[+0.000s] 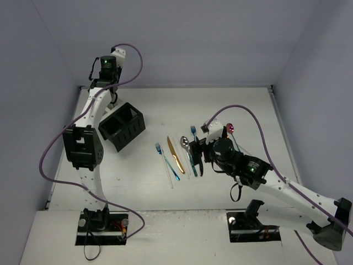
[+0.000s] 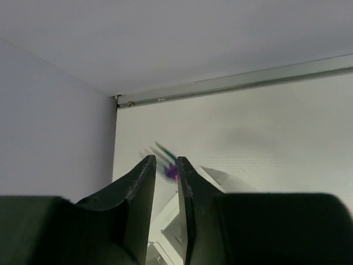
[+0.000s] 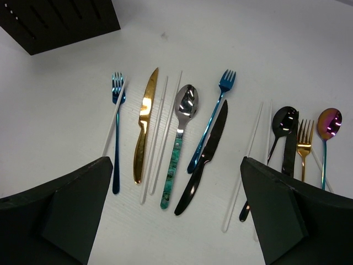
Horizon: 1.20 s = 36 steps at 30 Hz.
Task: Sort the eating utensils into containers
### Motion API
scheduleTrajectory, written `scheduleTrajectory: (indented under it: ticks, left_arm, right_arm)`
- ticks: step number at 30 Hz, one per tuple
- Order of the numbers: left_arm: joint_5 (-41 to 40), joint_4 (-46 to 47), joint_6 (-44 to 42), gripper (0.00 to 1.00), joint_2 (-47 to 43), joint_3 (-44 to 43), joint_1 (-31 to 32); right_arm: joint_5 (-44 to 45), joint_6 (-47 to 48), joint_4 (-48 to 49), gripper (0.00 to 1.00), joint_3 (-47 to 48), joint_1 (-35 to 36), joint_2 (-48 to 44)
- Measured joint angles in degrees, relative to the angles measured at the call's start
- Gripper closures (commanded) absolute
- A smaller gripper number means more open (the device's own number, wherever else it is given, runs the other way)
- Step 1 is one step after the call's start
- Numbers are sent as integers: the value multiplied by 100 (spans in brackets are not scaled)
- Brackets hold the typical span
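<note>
Several eating utensils lie in a row on the white table. In the right wrist view they are a blue fork [image 3: 116, 149], a gold knife [image 3: 143, 127], a green-handled silver spoon [image 3: 177, 149], a second blue fork [image 3: 212, 118], a black knife [image 3: 207, 154], a black spoon [image 3: 284, 120], a gold fork [image 3: 303, 135] and a purple spoon [image 3: 330, 122]. My right gripper [image 3: 175, 176] [image 1: 197, 157] hovers open over them, holding nothing. The black containers [image 1: 122, 127] stand at the back left. My left gripper [image 2: 166, 161] is raised there with its jaws a little apart. A blurred purple-and-green utensil [image 2: 170, 165] shows just past its fingertips.
Thin clear sticks [image 3: 160, 132] lie among the utensils. Grey walls enclose the table on the left, back and right. A white boxy shape [image 2: 165, 226] shows below the left fingers. A corner of the black containers [image 3: 60, 19] shows at the right wrist view's top left.
</note>
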<state>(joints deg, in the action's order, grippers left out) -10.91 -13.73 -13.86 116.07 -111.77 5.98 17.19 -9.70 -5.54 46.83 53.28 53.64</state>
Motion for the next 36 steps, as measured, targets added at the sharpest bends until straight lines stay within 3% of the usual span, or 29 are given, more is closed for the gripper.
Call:
scheduleTrajectory:
  ticks: [6,14,22,25,31,36]
  left_arm:
    - [44,-171,237,50,-53,30,0]
    - [137,-721,957,47,-1071,523,118]
    - [1152,-686,2404,47,-3973,3015,1268]
    - [1598,-466,2727,47,-4638,4025,1512]
    - [2037,-107,3124,50,-4770,5796,1557]
    - [2148,474,3480,51,-4342,6533,1810]
  right_arm:
    - [26,-75,-15,0,-46,0,73]
    - [116,-205,-7,1,-154,-2,50]
    - [144,-358,-46,1,-396,-7,-296]
    - [129,-400,-47,1,-435,-7,-492]
    - [39,-409,-49,1,-529,-10,-661]
    - [-21,-422,-53,1,-581,-9,-661]
